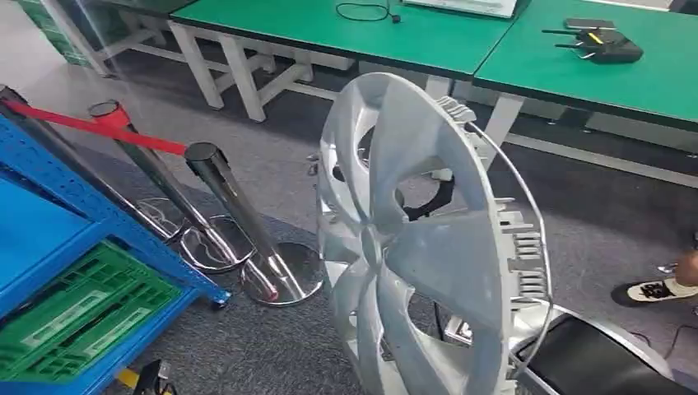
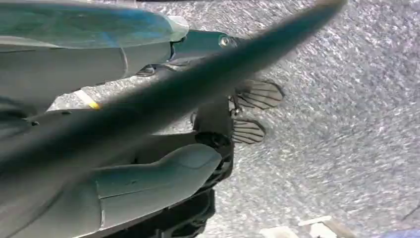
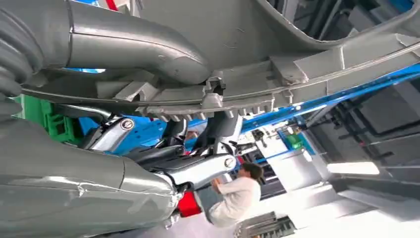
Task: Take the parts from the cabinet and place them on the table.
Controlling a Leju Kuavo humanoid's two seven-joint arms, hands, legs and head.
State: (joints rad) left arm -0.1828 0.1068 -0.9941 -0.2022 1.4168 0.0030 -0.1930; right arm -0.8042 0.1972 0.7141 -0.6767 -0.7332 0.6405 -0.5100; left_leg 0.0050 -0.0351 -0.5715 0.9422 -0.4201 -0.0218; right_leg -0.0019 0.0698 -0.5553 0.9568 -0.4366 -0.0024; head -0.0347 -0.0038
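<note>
hubcap (image 1: 411,247) upright, gripped at its rim by the right hand only; left hand (image 2: 148,183) empty | blue shelf (image 1: 58,206) near left | barrier posts (image 1: 239,222) beside it | green tables (image 1: 428,33) far ahead

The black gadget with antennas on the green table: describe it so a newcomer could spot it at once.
Look to the far green tables beyond the grey carpet, then the right-hand one. Near its back edge lies a flat black gadget with thin antennas pointing left and a yellow mark on top; the black cable lies on the other table.
</note>
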